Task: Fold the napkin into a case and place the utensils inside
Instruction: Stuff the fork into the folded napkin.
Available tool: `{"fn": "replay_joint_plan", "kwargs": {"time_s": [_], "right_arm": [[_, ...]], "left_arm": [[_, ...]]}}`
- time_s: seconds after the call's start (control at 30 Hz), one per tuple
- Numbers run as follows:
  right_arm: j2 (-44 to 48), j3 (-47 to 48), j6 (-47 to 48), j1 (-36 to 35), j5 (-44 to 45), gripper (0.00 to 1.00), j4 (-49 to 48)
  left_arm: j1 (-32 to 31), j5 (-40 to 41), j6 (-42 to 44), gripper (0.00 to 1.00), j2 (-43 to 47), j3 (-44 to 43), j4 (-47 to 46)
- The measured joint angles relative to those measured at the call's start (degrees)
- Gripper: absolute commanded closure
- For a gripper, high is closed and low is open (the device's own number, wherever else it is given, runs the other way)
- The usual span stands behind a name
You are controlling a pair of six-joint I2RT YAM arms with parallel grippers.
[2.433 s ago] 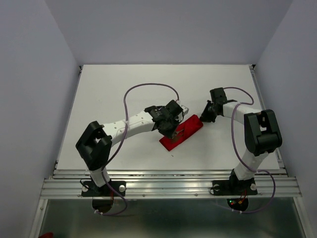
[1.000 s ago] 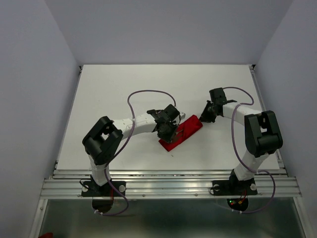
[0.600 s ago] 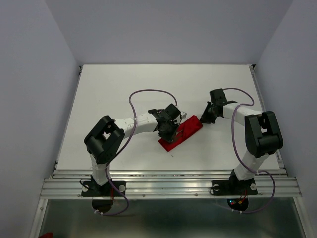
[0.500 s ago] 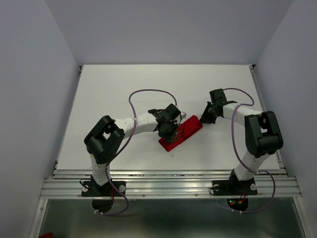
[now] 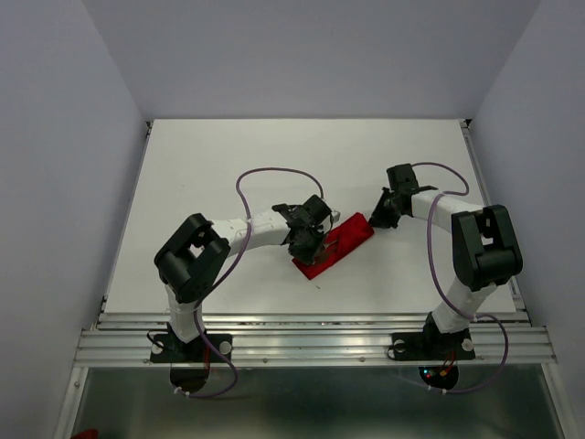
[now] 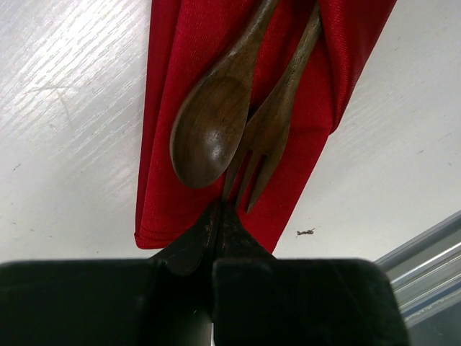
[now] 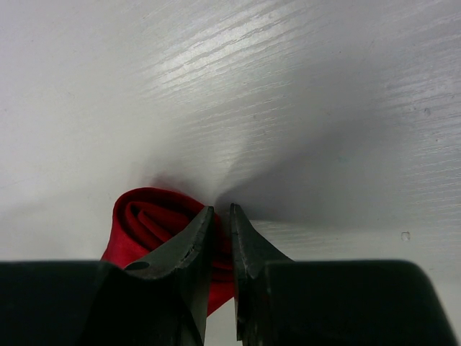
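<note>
Looking down, you see a narrow bright red folded cloth case lying aslant on the white tabletop. A dark brown wooden spoon and a matching dark wooden fork lie side by side in its fold, heads sticking out. Your left end effector is fully closed, fingertips at the fork's tines; you cannot tell whether it pinches one. Your right end effector is narrowed to a slit, pinching the case's other end.
</note>
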State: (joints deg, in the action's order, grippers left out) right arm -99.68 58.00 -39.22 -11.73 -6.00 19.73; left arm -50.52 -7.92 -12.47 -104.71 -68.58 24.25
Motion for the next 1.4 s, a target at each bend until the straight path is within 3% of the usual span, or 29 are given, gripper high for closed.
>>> {"fn": "replay_joint_plan", "kwargs": {"time_s": [1.4], "right_arm": [[0.0,0.0,0.0,-1.1,0.1,0.80,0.4]], "left_arm": [[0.0,-1.7,3.1,1.00,0.5,0.2,1.7]]}}
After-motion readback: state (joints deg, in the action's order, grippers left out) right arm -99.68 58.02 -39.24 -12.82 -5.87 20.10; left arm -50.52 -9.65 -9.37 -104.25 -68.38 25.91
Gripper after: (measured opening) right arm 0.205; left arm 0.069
